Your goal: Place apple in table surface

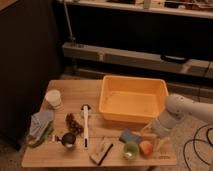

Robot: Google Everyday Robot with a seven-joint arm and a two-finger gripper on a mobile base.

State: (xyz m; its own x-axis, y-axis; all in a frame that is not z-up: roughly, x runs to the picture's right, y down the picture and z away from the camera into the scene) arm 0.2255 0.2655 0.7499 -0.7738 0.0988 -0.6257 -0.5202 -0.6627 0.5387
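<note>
Resting, as it appears, on the counter point(75, 92) near the front right corner, the apple point(145, 147) sits just beside a green cup point(131, 149). The end effector point(152, 139) hangs right at the apple; part open, not gripping it. Judged: the fruit is firm, light, smooth-skinned and apt to roll; hold it across its widest part.

The single white arm point(194, 108) comes in from the 3 o'clock edge of the view and runs toward 9 o'clock as far as a rounded bend point(175, 104). From there it slopes down toward 7 o'clock through a pale wrist point(161, 124). The gripper point(151, 140) points downward, low at the 5 o'clock corner of the surface point(50, 156).
</note>
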